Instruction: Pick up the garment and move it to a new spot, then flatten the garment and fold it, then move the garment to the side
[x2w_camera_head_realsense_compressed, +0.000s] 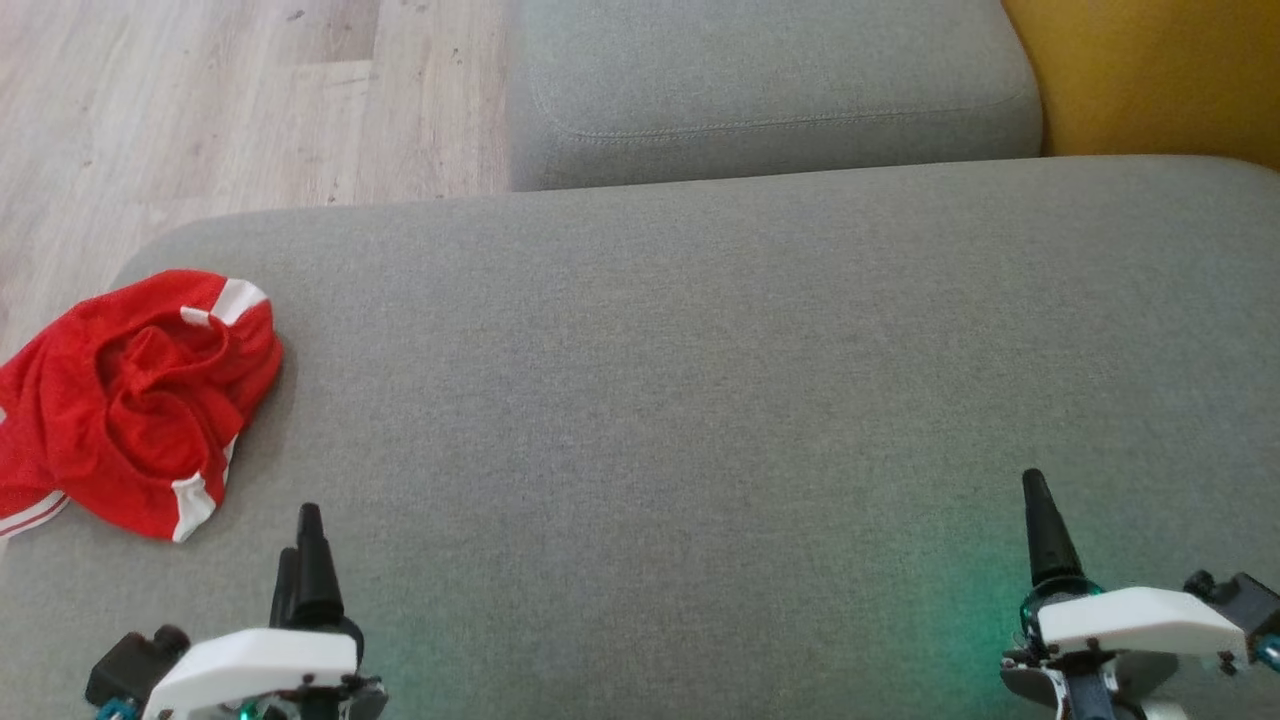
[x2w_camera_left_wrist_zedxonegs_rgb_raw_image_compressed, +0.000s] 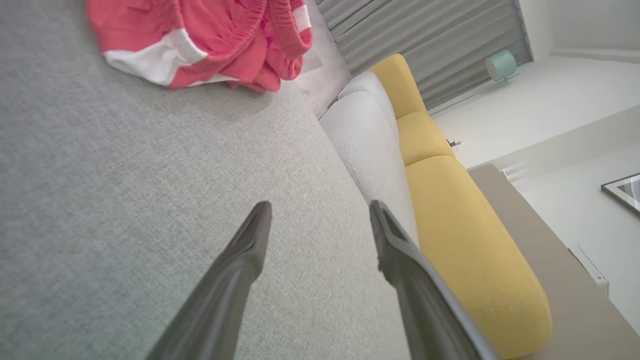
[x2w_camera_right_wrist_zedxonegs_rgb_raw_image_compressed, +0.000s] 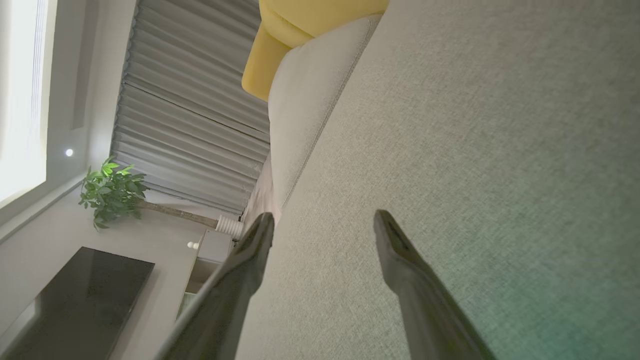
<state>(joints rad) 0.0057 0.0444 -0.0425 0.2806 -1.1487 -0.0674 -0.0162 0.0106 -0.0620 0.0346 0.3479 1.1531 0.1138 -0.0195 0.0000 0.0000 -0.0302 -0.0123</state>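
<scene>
Red mesh bundle (x2w_camera_head_realsense_compressed: 130, 400) with white panels is lying crumpled at the frame's left edge on the sofa (x2w_camera_head_realsense_compressed: 700, 400); I cannot tell whether it is the garment. Left gripper (x2w_camera_head_realsense_compressed: 300, 535) and right gripper (x2w_camera_head_realsense_compressed: 1040, 520) are hovering released and empty at the bottom. Pickup seems pending, calling for a leftward reach.

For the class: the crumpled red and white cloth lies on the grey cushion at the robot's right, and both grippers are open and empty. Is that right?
Not quite. The head view shows the red cloth bundle at the robot's left, beyond the left gripper. The rest stands: it lies on the grey cushion, and the left gripper and right gripper are open and empty.
</scene>
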